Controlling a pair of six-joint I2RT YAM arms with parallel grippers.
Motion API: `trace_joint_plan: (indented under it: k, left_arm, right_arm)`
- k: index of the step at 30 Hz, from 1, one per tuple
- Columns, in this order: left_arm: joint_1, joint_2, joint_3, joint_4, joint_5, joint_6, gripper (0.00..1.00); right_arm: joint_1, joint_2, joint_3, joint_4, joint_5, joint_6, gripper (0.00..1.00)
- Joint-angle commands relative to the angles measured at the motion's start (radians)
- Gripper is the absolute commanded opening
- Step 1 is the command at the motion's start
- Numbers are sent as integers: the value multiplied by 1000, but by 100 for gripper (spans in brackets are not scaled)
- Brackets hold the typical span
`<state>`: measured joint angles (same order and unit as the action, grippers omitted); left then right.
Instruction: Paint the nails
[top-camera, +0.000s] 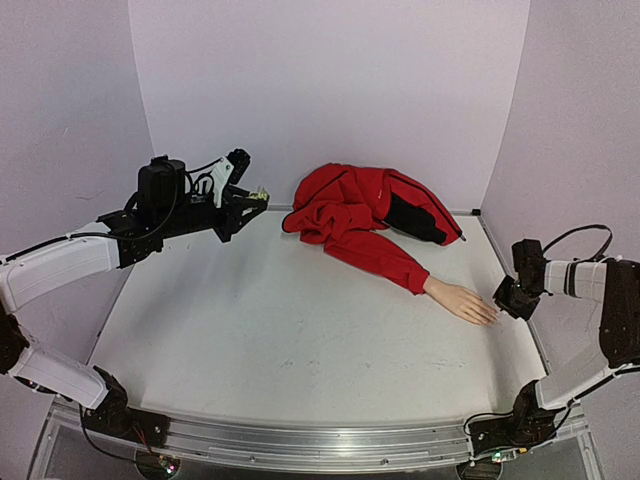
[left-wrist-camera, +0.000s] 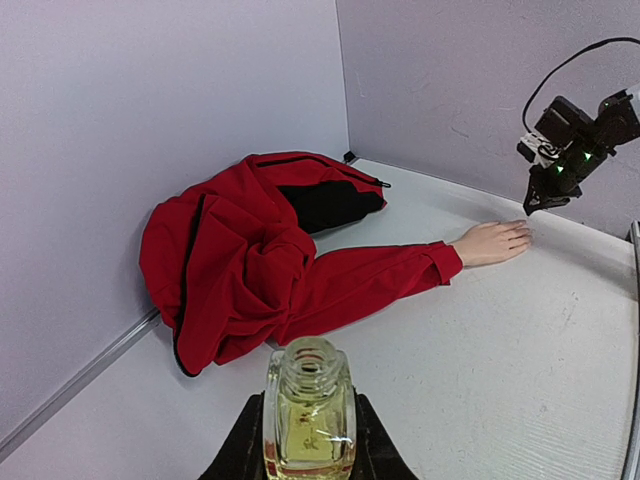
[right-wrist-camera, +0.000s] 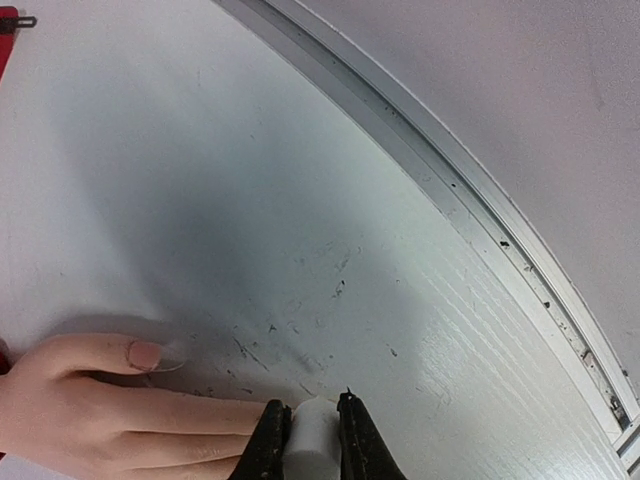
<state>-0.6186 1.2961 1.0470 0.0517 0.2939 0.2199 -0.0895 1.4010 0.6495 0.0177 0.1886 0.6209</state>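
My right gripper (right-wrist-camera: 313, 418) pinches a small white piece (right-wrist-camera: 315, 447), seemingly the brush cap, just beside the mannequin hand (right-wrist-camera: 110, 410) lying flat on the table (right-wrist-camera: 330, 200). Its nails (right-wrist-camera: 145, 353) look tiny, hard and slick. I judge the hand light and liable to slide, so a feather touch, no grasp. Farther off, my left gripper (left-wrist-camera: 308, 450) clamps the uncapped bottle (left-wrist-camera: 308, 395). No writing is readable anywhere.
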Motion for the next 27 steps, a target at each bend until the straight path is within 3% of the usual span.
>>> trace_joint_plan:
  k: [1, 8, 27]
  left_arm:
    - [5, -24, 32, 48, 7, 17, 0]
    - [5, -20, 32, 49, 18, 5, 0]
    - [5, -12, 37, 48, 20, 2, 0]
  right_arm:
    - [-4, -24, 11, -62, 38, 16, 0]
    - [-4, -116, -10, -81, 15, -2, 0]
    - [-4, -63, -1, -27, -92, -57, 0]
